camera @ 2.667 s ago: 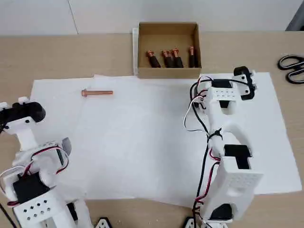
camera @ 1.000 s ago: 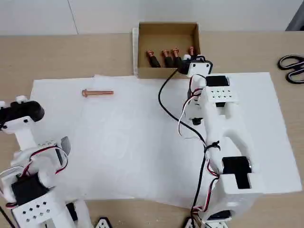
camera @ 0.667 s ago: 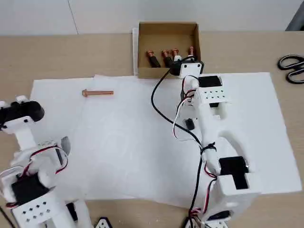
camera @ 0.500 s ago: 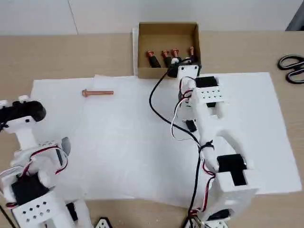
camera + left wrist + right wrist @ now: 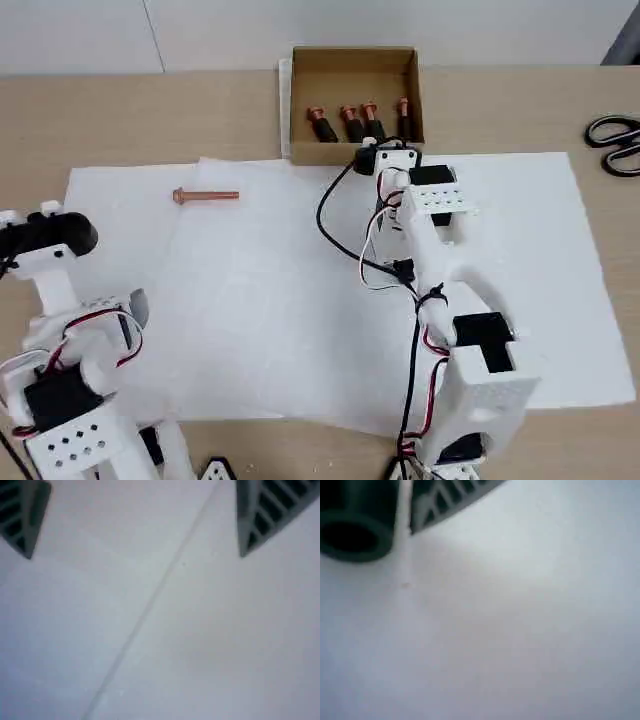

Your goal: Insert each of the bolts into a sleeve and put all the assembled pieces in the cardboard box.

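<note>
Right end effector (image 5: 400, 517): clenched on black sleeve (image 5: 355, 527), over white paper sheet (image 5: 280, 300), just beside near wall of cardboard box (image 5: 330, 153).
Left end effector (image 5: 135, 555): released, fingers wide apart, over sheet.
Box contents: four assembled pieces (image 5: 360, 122).
Loose bolt (image 5: 205, 196): flat on sheet, well apart from both arms.
Scissors (image 5: 612, 132): on counter (image 5: 150, 110), far right.

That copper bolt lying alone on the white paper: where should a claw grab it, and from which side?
Probably the shaft near its flanged head, from straight above. The bolt lies flat on the paper, so the left claw could close across the thin shaft, leaving the plain end free for the sleeve.
</note>
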